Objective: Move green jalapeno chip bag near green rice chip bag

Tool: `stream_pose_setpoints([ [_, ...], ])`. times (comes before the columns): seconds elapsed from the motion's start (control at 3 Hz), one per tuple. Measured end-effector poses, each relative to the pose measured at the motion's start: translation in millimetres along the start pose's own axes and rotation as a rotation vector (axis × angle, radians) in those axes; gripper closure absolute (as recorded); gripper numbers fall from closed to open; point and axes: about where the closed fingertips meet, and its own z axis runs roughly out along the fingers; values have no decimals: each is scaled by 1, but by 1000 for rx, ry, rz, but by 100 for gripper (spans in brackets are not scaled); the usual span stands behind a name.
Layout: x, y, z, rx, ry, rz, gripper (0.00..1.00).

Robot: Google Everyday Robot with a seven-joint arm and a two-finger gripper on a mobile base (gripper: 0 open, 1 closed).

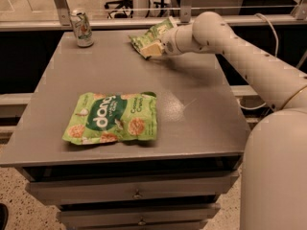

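Observation:
The green jalapeno chip bag point(149, 35) is a small olive-green wrinkly bag lying at the far middle of the grey table point(192, 104). My gripper point(154, 48) is right at the bag's near edge, with the white arm reaching in from the right. The arm's wrist hides part of the bag. The green rice chip bag point(111, 118) is a large flat lime-green bag with white lettering. It lies near the table's front left, well apart from the jalapeno bag.
A drink can point(81, 28) stands upright at the table's far left corner. The table has drawers point(136, 194) under its front edge. A railing and window run behind the table. The robot's white body point(276, 171) fills the right foreground.

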Motion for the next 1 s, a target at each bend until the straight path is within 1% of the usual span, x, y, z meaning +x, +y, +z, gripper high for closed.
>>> stream_pose_setpoints([
  [0.33, -2, 1, -5, 8, 3, -22, 73],
  [0.67, -13, 4, -14, 7, -22, -53, 100],
  [1.0, -42, 15, -35, -11, -88, -121, 100],
])
